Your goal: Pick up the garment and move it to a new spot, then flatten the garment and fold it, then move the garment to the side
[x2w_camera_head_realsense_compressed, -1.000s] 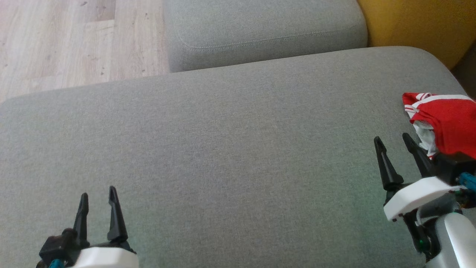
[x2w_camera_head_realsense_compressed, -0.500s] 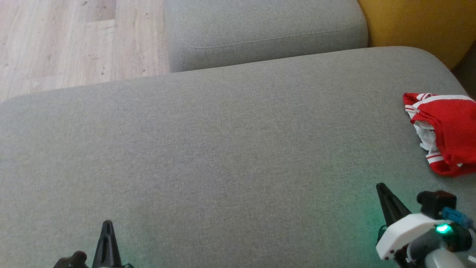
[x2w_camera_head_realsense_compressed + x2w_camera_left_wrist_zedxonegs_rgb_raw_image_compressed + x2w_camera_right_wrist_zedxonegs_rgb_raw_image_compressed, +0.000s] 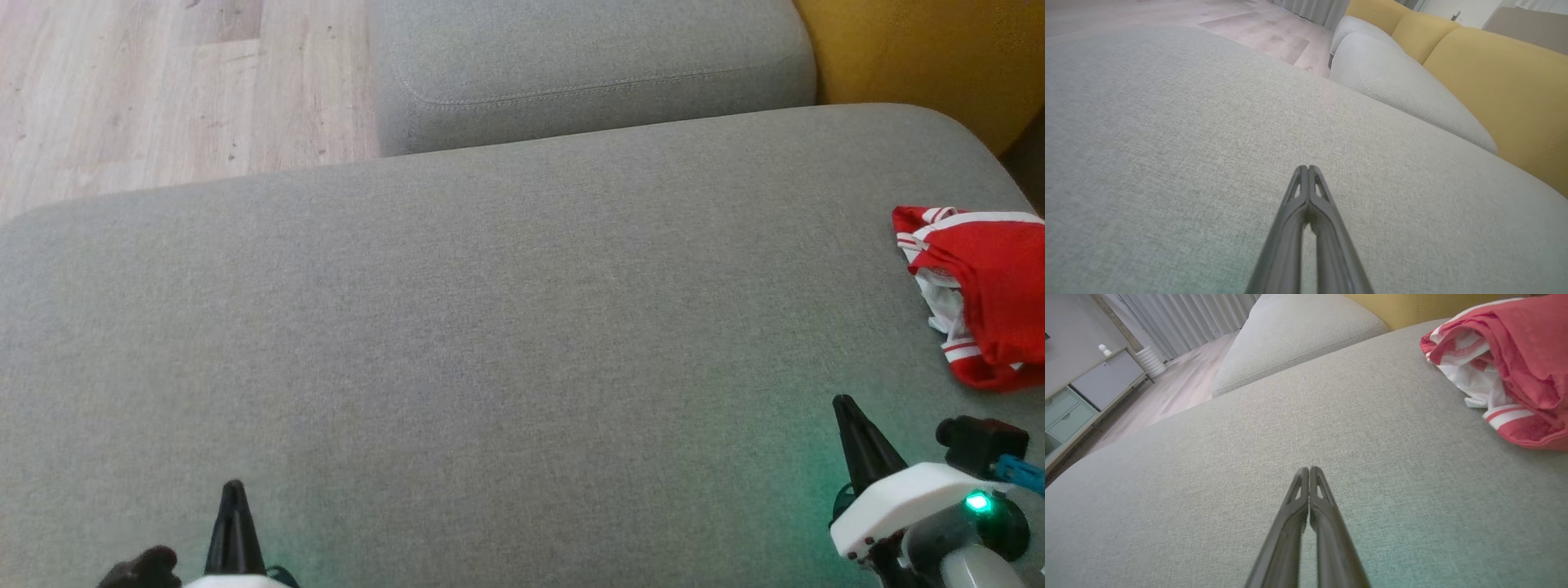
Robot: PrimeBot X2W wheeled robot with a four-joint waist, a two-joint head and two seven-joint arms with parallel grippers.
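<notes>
Garment point(image 3: 984, 286), red with white stripes, crumpled at right edge of grey cushion point(image 3: 490, 310). Right wrist view adds its white lining, pale cabinet point(image 3: 1098, 384), curtain point(image 3: 1188, 314). Left wrist view: yellow backrest point(image 3: 1494, 81). Left hand point(image 3: 234, 490) and right hand point(image 3: 845, 408) closed, empty, low over cushion, fingers forward. Right hand near garment, apart.

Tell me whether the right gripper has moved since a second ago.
Yes. The right gripper pulled back toward the robot, away from the red and white garment.
</notes>
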